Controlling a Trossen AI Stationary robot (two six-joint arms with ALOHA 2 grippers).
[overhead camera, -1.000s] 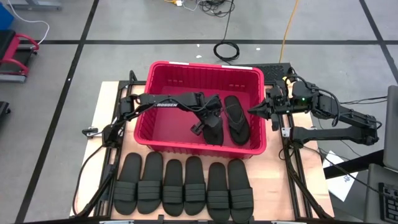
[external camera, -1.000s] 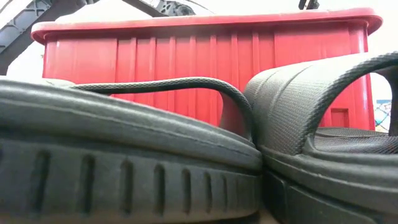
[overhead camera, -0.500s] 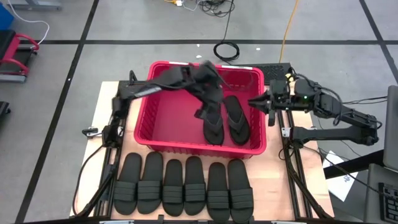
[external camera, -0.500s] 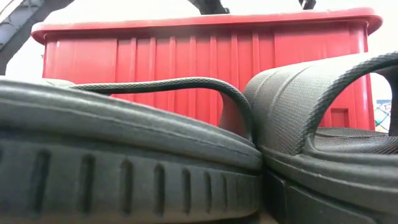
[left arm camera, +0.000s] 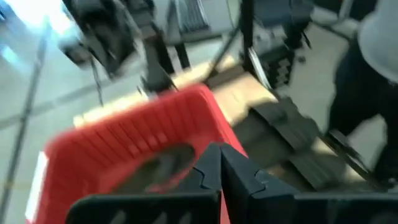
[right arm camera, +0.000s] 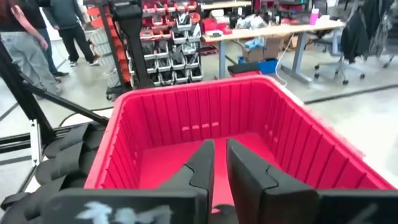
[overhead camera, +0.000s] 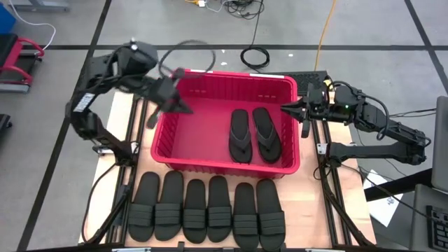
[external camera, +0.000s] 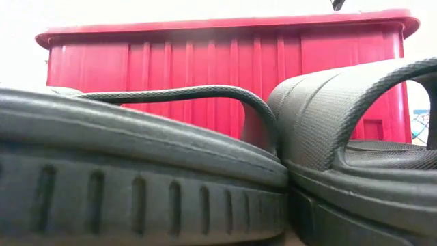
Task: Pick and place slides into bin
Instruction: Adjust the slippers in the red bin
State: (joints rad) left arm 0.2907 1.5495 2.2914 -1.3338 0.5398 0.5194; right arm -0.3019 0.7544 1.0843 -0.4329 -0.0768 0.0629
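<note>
Judging by their matte rubber look, we expect the slides to be light, soft and bendy, grippy, not slick, and in no way fragile. The wide ribbed strap arching over each footbed looks to us like the best place to take hold: fingers can close across it, or pinch one side edge of the sole. A hold at the toe or heel would likely let the sandal droop.

Six strapped slides (overhead camera: 207, 209) lie side by side in a row on the table (overhead camera: 312, 210), just in front of the bin (overhead camera: 166, 133), heels toward it. Two thong flip-flops (overhead camera: 253, 134) already lie flat together inside the bin, toward its right half.

Our left gripper (overhead camera: 172, 96) is lifted above the bin's far-left corner, over the rim, with the arm folded high and back toward its base at the table's left edge. In the left wrist view its fingers (left arm camera: 208, 168) sit pressed together with nothing between them, so we carry no sandal there.

Our right gripper (overhead camera: 292, 110) waits with its fingertips in over the bin's right rim, pointing across the bin, arm held high along the table's right side. Its fingers (right arm camera: 202, 163) are close together, a narrow slit apart, and empty.

We judge the six slides in the row are left to move.
</note>
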